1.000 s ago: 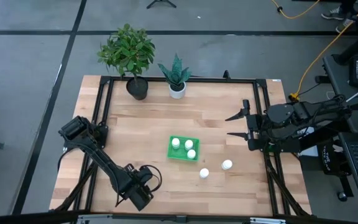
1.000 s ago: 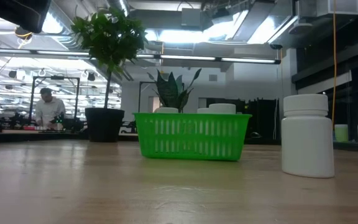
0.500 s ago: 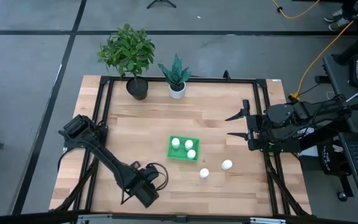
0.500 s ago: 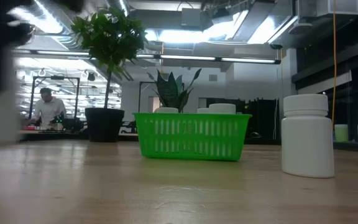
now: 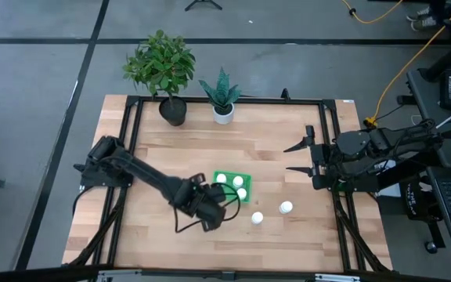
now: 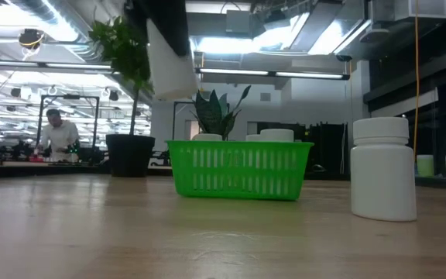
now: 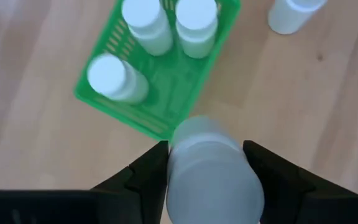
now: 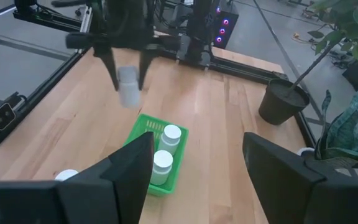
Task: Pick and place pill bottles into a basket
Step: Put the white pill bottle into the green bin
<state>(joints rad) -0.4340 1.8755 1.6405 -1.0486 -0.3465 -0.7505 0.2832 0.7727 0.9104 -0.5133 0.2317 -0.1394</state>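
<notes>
Pill bottle is riding clamped in the left tool, hanging just beside the basket; it is needing centering over a free slot. Right tool is waiting, fingers apart.

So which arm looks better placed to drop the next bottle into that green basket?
The left. Its gripper already holds a pill bottle beside the basket; the right gripper waits open, well off.
</notes>
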